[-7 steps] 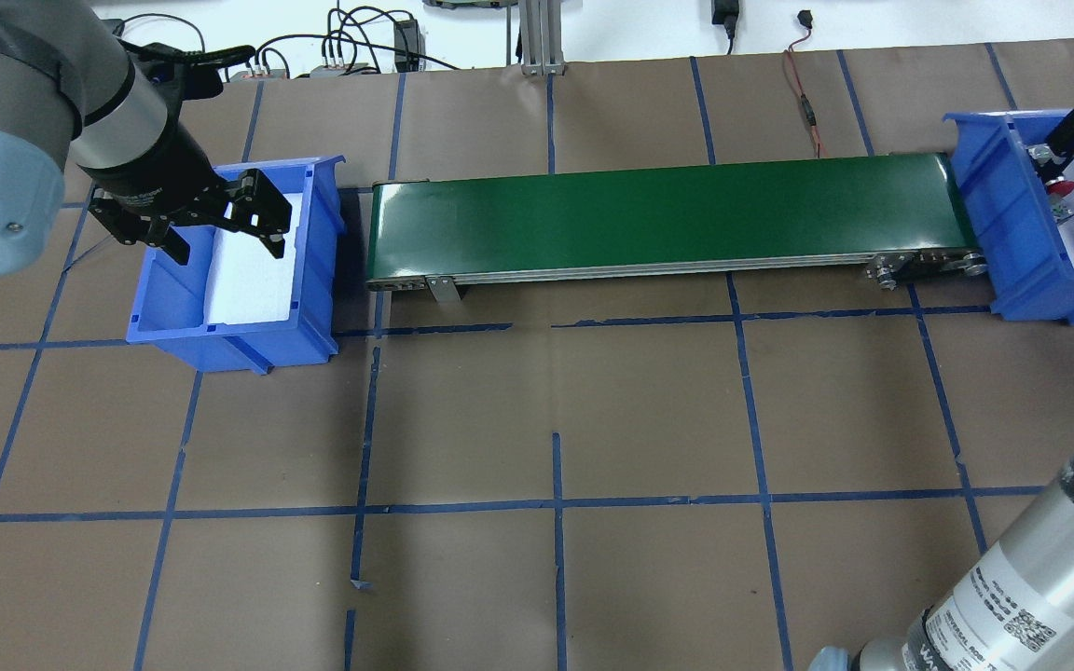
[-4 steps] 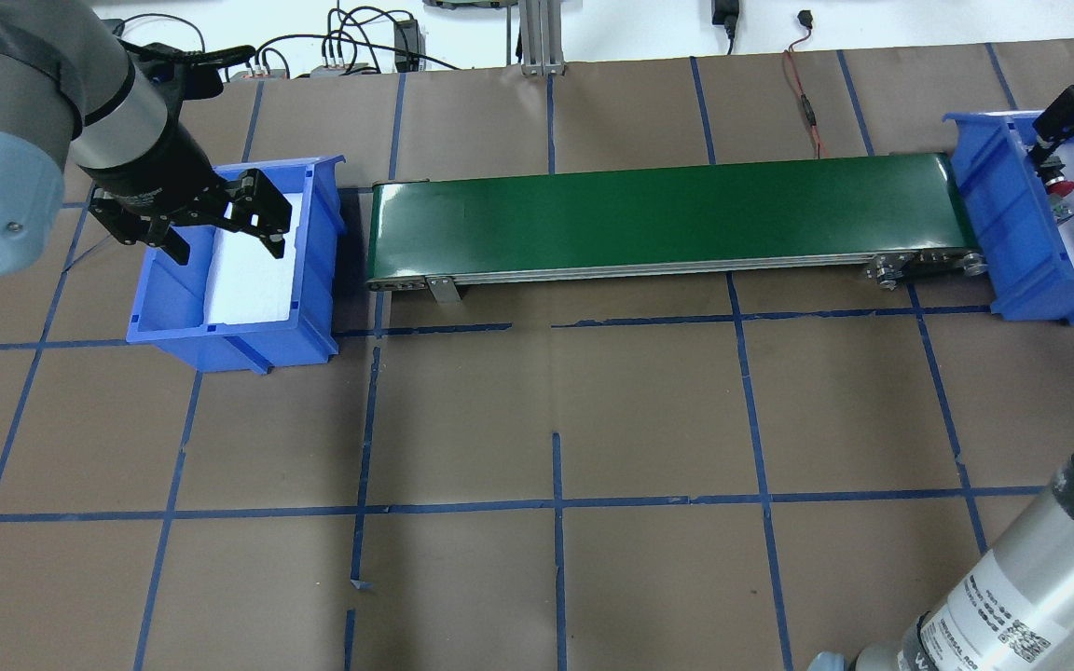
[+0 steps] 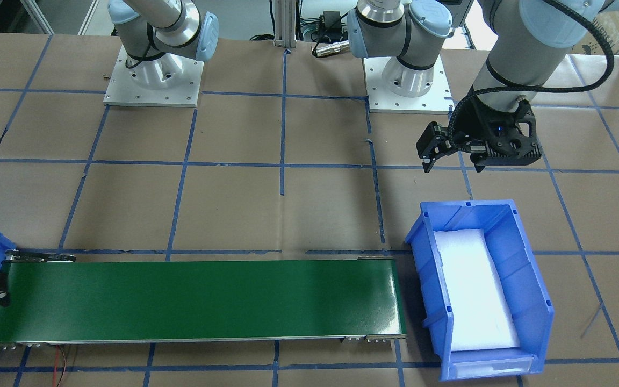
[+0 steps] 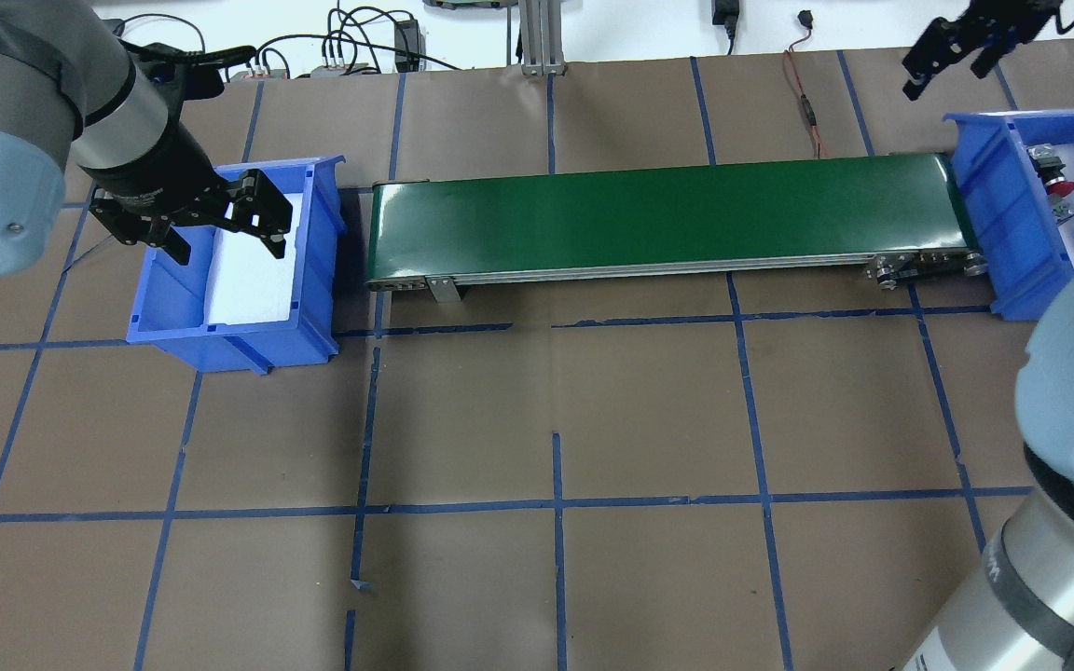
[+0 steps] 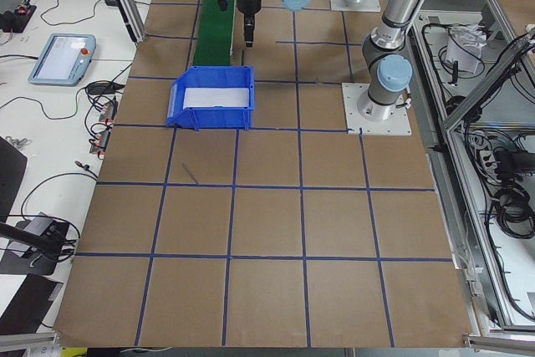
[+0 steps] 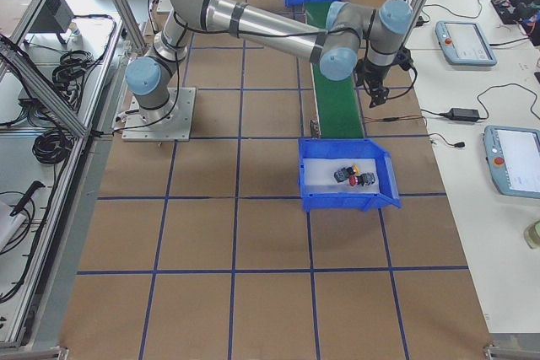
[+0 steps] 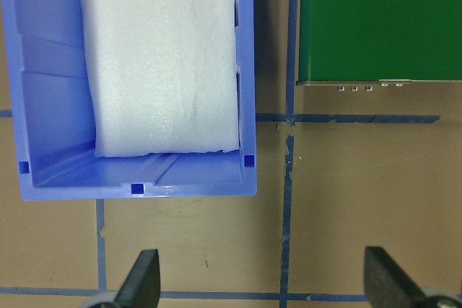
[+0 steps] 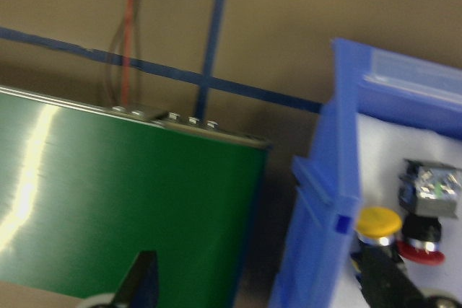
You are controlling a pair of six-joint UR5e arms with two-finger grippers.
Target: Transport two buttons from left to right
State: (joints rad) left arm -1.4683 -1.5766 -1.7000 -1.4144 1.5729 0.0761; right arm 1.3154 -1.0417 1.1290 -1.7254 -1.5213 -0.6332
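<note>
Both buttons lie in the right blue bin (image 6: 346,200): the yellow button (image 8: 379,221) and the red button (image 8: 420,250) rest side by side on its white foam, and both also show in the exterior right view as yellow (image 6: 355,169) and red (image 6: 367,180). In the overhead view the red button (image 4: 1063,189) shows. My right gripper (image 4: 947,75) hangs open and empty, beyond the bin's far corner, over the table past the belt's end. My left gripper (image 4: 227,250) is open above the left blue bin (image 4: 173,298), which holds only white foam.
A green conveyor belt (image 4: 667,214) runs between the two bins. Cables (image 4: 803,93) lie on the table behind the belt's right part. Brown paper with blue tape lines covers the table (image 4: 556,419). The two arm bases (image 3: 153,75) stand at the robot's side.
My right gripper has lifted out of the right bin and moved away past its far corner, leaving the red button in the bin. The left arm has not moved.
</note>
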